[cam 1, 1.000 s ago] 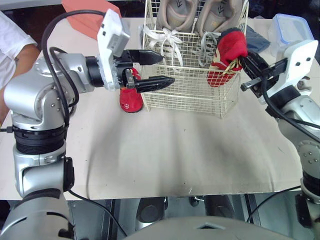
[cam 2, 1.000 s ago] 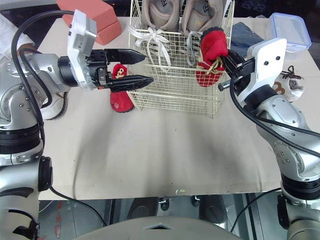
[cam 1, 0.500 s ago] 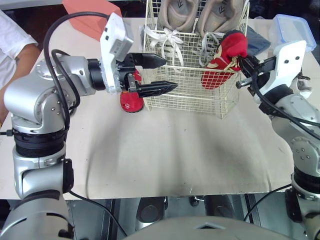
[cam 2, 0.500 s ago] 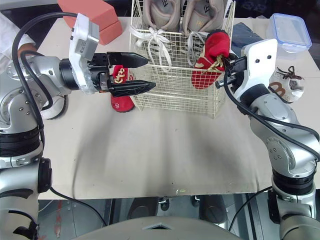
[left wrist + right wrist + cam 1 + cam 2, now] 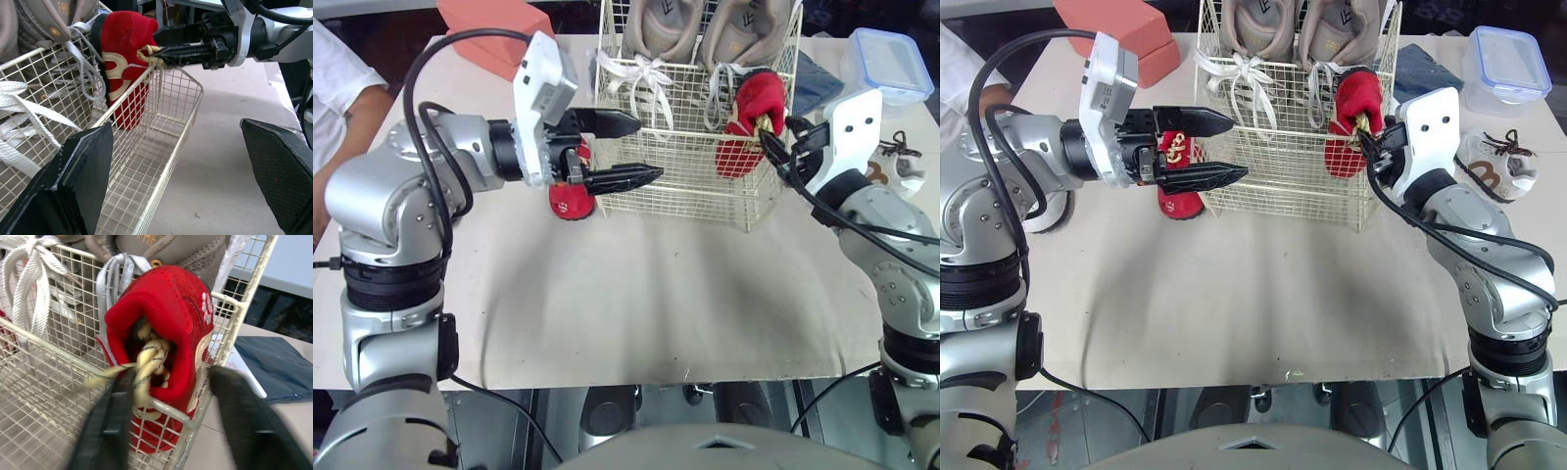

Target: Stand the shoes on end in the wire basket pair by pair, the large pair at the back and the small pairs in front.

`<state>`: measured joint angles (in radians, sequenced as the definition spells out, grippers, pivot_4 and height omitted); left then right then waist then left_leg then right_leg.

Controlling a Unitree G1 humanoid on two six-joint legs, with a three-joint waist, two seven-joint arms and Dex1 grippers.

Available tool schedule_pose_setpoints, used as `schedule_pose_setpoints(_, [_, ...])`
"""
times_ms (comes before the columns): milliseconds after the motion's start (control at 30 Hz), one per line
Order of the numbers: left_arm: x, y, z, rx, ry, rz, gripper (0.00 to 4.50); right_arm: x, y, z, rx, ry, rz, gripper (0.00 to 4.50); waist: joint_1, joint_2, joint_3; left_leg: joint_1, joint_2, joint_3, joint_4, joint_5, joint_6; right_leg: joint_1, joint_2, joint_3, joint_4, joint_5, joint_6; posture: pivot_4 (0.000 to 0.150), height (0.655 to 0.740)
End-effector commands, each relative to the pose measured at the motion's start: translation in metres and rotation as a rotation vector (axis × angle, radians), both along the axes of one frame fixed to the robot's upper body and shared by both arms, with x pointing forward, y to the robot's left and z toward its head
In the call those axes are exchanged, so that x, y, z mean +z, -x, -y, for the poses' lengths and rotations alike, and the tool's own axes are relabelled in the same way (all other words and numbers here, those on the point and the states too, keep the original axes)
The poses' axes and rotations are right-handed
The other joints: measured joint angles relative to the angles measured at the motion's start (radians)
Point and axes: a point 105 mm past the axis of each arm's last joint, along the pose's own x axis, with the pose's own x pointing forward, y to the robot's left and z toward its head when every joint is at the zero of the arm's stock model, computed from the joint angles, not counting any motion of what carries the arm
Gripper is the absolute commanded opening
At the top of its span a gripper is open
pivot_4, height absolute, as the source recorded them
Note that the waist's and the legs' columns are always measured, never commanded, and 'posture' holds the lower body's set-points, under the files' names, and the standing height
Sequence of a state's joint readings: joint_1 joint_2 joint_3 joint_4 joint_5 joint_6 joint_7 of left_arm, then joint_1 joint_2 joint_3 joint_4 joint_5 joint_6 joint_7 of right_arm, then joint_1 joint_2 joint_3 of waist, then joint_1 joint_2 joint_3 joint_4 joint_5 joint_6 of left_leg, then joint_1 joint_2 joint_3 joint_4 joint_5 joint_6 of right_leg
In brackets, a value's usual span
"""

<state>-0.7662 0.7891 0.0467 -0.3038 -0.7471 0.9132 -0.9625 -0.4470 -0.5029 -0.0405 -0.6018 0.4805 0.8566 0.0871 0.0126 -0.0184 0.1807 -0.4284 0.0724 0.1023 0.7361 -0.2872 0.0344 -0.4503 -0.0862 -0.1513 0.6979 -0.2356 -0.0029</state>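
A wire basket [image 5: 675, 186] stands at the table's far middle, with a large beige pair [image 5: 705, 24] on end at its back. A small red shoe [image 5: 756, 116] stands heel up in the basket's front right corner, leaning on the rim. My right gripper [image 5: 778, 147] is at that corner; in the right wrist view its fingers [image 5: 105, 431] are spread on either side of the red shoe [image 5: 166, 323], a lace lying across one. The second red shoe [image 5: 570, 193] stands on the table left of the basket. My left gripper [image 5: 646, 149] hovers open by the basket's front left.
A small brown-and-white shoe [image 5: 1494, 166] lies right of the basket, beside a lidded clear box [image 5: 1498, 54] and a dark blue cloth [image 5: 274, 367]. A salmon box [image 5: 494, 24] sits at the back left. A person's sleeve [image 5: 337, 69] is at the far left.
My right gripper has brought the red shoe down from above the rim into the basket's front right corner, and its fingers have spread apart. The left arm has barely moved.
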Motion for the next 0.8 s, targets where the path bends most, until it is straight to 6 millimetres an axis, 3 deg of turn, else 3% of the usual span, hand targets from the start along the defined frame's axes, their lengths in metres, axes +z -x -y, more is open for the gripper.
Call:
schedule_pose_setpoints(33, [0.007,0.004,0.000,-0.004,0.004,0.044,4.50,0.009,0.002,0.013,-0.012,-0.001,0.031,4.16,0.000,0.000,0.000,0.000,0.000,0.000,0.000,0.000,0.000,0.000,0.000,0.000,0.000,0.000,0.000,0.150,0.6860])
schedule_pose_setpoints(67, [0.007,0.004,-0.001,0.000,0.005,0.044,4.50,0.014,0.004,0.015,-0.002,-0.005,0.049,4.34,0.000,0.000,0.000,0.000,0.000,0.000,0.000,0.000,0.000,0.000,0.000,0.000,0.000,0.000,0.000,0.150,0.6860])
schedule_pose_setpoints(267, [0.015,-0.003,-0.021,0.074,0.060,0.065,4.50,0.040,0.027,0.016,0.184,-0.065,0.113,4.34,0.001,0.000,0.000,-0.001,0.000,0.000,-0.001,0.000,0.000,0.000,0.000,0.000,-0.001,0.000,0.000,0.150,0.6860])
schedule_pose_setpoints(400, [0.011,-0.020,-0.053,0.203,0.122,0.063,4.50,0.036,0.050,0.002,0.373,-0.051,0.114,4.34,-0.001,0.001,0.000,0.000,0.000,0.000,-0.002,0.000,0.000,0.000,0.000,0.000,-0.001,0.000,0.000,0.150,0.6860])
schedule_pose_setpoints(633, [-0.016,-0.061,-0.116,0.467,0.288,0.034,4.50,0.022,0.075,-0.023,0.565,-0.077,0.081,4.34,0.001,0.001,0.000,0.000,0.000,0.000,-0.001,0.000,0.000,0.000,0.000,0.000,-0.001,0.000,0.000,0.150,0.6860])
schedule_pose_setpoints(800, [-0.058,-0.081,-0.150,0.622,0.244,-0.071,4.50,0.014,0.079,-0.035,0.593,-0.051,0.081,4.34,0.001,0.000,0.000,0.000,0.000,0.000,-0.001,0.000,0.000,0.000,0.000,0.000,-0.001,0.000,0.000,0.150,0.6860])
